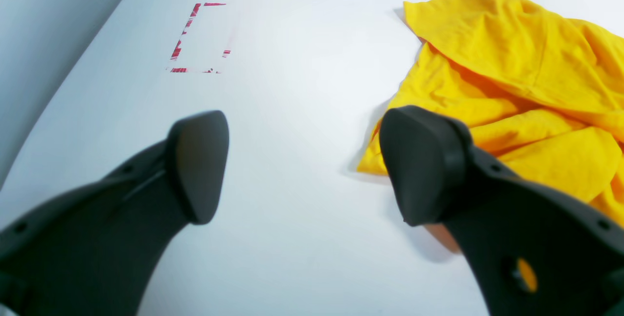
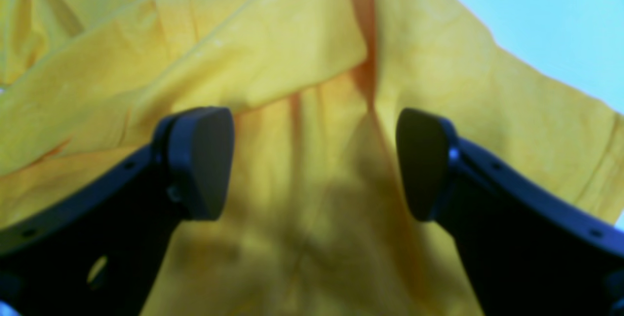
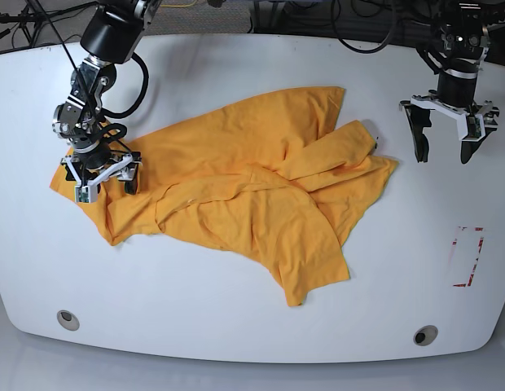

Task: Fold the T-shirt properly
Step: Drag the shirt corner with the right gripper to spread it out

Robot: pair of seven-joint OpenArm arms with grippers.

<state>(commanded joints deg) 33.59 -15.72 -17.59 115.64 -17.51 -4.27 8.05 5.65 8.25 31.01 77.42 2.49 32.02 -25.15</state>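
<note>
The orange-yellow T-shirt (image 3: 252,195) lies crumpled and partly folded over itself across the middle of the white table (image 3: 236,318). No print shows on it. My right gripper (image 3: 102,181) is open just above the shirt's left end; the right wrist view shows blurred cloth (image 2: 312,111) between and beyond its fingers (image 2: 200,160). My left gripper (image 3: 442,153) is open and empty over bare table to the right of the shirt, whose edge (image 1: 512,87) lies by the right finger (image 1: 419,165) in the left wrist view.
A red-striped tape rectangle (image 3: 468,257) marks the table at the right, and also shows in the left wrist view (image 1: 200,38). Two round holes (image 3: 68,319) (image 3: 425,335) sit near the front edge. Cables lie behind the table's far edge.
</note>
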